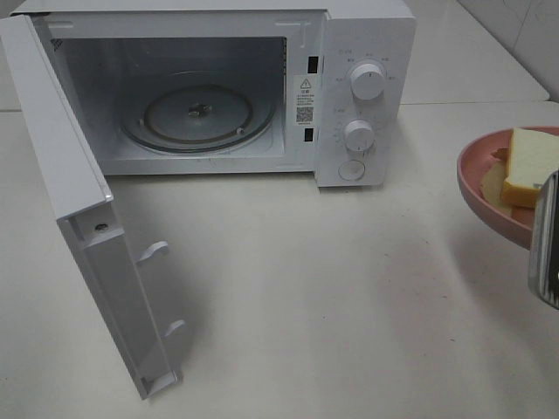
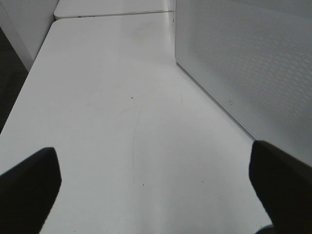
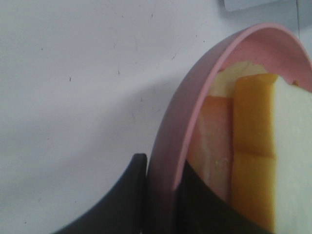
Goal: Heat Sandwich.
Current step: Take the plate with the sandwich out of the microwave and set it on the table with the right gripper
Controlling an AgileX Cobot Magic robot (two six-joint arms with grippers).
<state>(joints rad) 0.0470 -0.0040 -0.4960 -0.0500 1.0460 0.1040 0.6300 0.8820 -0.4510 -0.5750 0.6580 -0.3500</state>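
The sandwich (image 1: 533, 166), thick pale bread with an orange-brown layer, lies on a round pink plate (image 1: 489, 188) at the right edge of the exterior high view. My right gripper (image 1: 546, 240) is shut on the plate's near rim. In the right wrist view its black fingers (image 3: 122, 200) pinch the pink rim (image 3: 168, 141) from both sides, with the sandwich (image 3: 263, 146) just inside. My left gripper (image 2: 156, 195) is open over bare table, nothing between its fingertips (image 2: 29, 190); it is out of the exterior high view.
The white microwave (image 1: 367, 87) stands at the back, its door (image 1: 87, 218) swung wide open to the left. A glass turntable (image 1: 199, 118) lies in the cavity. Beside my left gripper rises a white perforated microwave panel (image 2: 243, 63). The table edge (image 2: 19, 97) runs nearby.
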